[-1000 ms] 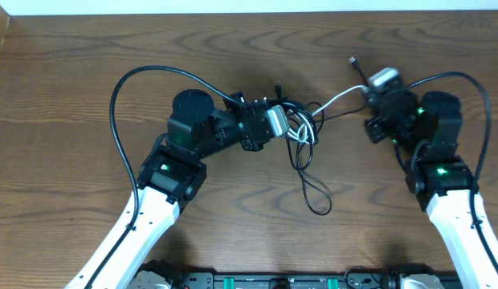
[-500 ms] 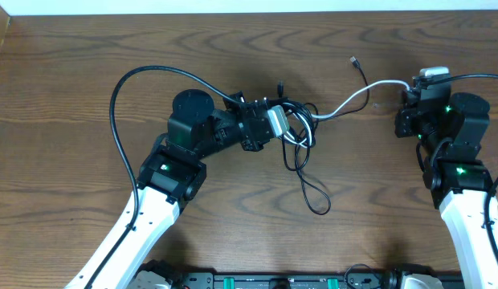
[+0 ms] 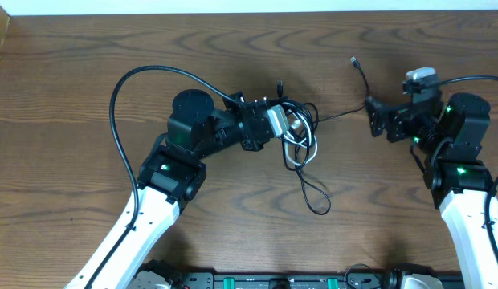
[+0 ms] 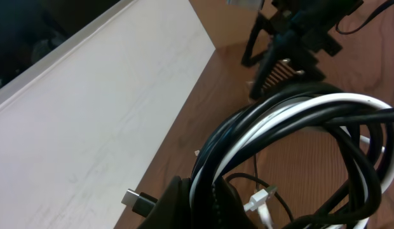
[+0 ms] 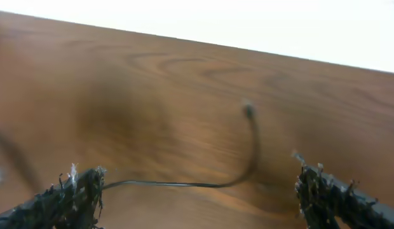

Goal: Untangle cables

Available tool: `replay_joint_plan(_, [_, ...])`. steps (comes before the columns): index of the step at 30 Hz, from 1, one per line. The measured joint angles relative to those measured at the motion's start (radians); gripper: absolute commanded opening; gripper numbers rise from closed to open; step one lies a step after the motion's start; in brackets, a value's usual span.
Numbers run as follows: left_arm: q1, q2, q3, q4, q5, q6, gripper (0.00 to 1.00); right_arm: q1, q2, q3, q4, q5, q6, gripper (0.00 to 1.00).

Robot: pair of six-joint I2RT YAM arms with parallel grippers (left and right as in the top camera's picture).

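This seems to be a robotics laboratory. At the near edge of a wood-grain surface (image 3: 72,88) stand the left arm (image 3: 153,201) and the right arm (image 3: 462,205), both with green lamps lit. A black equipment rail (image 3: 257,282) runs along that edge, and a plain white board (image 3: 233,6) closes the far edge.

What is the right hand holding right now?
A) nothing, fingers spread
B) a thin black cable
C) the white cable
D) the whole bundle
A: the right hand is open, fingers wide apart around nothing; the thin black cable lies loose on the table, and the white cable sits in the bundle.
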Motion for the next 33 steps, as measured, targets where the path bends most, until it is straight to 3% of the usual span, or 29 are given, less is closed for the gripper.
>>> replay_joint_plan(7, [0.0, 0.0, 0.0, 0.011, 0.018, 0.0, 0.08, 0.0, 0.0, 0.0, 0.001, -0.359, -0.126, 0.95])
replay_joint_plan(15, [0.0, 0.0, 0.0, 0.059, 0.144, 0.0, 0.08, 0.0, 0.0, 0.0, 0.007, -0.647, -0.215, 0.95])
replay_joint_plan(27, [0.0, 0.0, 0.0, 0.126, 0.252, 0.0, 0.07, 0.058, 0.0, 0.0, 0.011, -0.748, -0.23, 0.93])
replay_joint_plan(33, [0.0, 0.0, 0.0, 0.157, 0.269, -0.016, 0.07, 0.094, 0.0, 0.0, 0.011, -0.747, -0.233, 0.86])
